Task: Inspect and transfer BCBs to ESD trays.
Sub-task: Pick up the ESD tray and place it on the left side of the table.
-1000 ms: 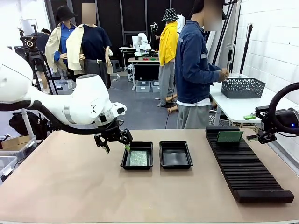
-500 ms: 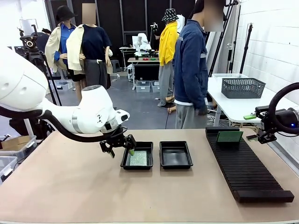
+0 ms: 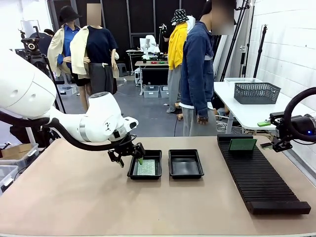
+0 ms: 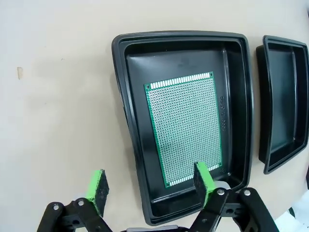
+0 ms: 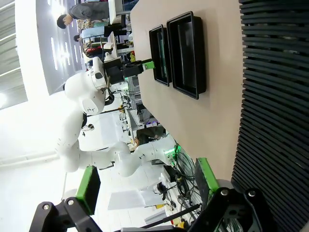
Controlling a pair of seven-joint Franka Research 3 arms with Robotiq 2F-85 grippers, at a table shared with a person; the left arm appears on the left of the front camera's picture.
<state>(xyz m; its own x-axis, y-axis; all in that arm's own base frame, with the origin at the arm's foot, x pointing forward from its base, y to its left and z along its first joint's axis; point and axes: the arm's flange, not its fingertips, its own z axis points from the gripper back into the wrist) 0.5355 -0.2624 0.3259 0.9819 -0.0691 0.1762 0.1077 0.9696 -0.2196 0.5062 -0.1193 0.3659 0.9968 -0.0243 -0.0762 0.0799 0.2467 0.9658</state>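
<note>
Lying flat on floor of left glossy black rectangular tray (image 4: 123, 96), thin green perforated circuit board (image 4: 186, 128) was seen, long axis along tray's length, pointed from robot's side toward person's. Left gripper (image 4: 149, 182) was spread wide astride tray's near corner: one green pad (image 4: 202, 178) over board's near corner, other over beige table (image 4: 58, 96). Second green board (image 3: 242, 144) was seen at far end of long ribbed black rack (image 3: 261, 182), long edge across it. Right gripper (image 5: 145, 181) was spread, nothing held.
</note>
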